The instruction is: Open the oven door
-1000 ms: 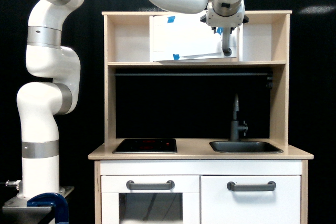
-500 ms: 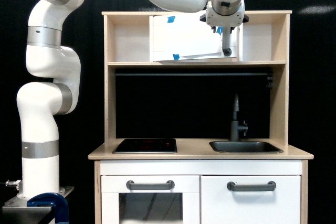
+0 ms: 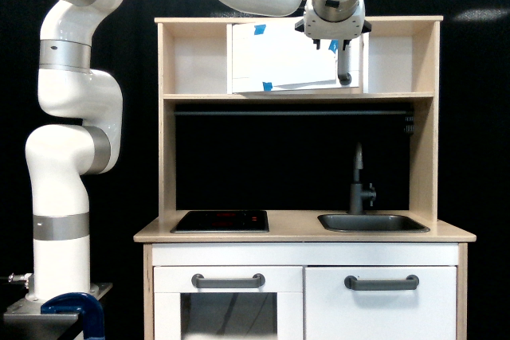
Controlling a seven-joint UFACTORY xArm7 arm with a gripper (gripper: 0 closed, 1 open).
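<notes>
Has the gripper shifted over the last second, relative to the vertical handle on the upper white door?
Yes. The gripper has slid toward the exterior view's left along the shelf top; the handle and oven door have not moved.

Wide white rectangular panel oven door (image 3: 291, 57) is sitting in the upper shelf's middle bay, its vertical grey bar handle (image 3: 344, 61) at the door's right edge. Gripper (image 3: 333, 37) is hanging directly over that handle's top. Below, the black hob (image 3: 221, 220) is lying left of the dark sink (image 3: 372, 223) on the wooden countertop (image 3: 303, 234).
</notes>
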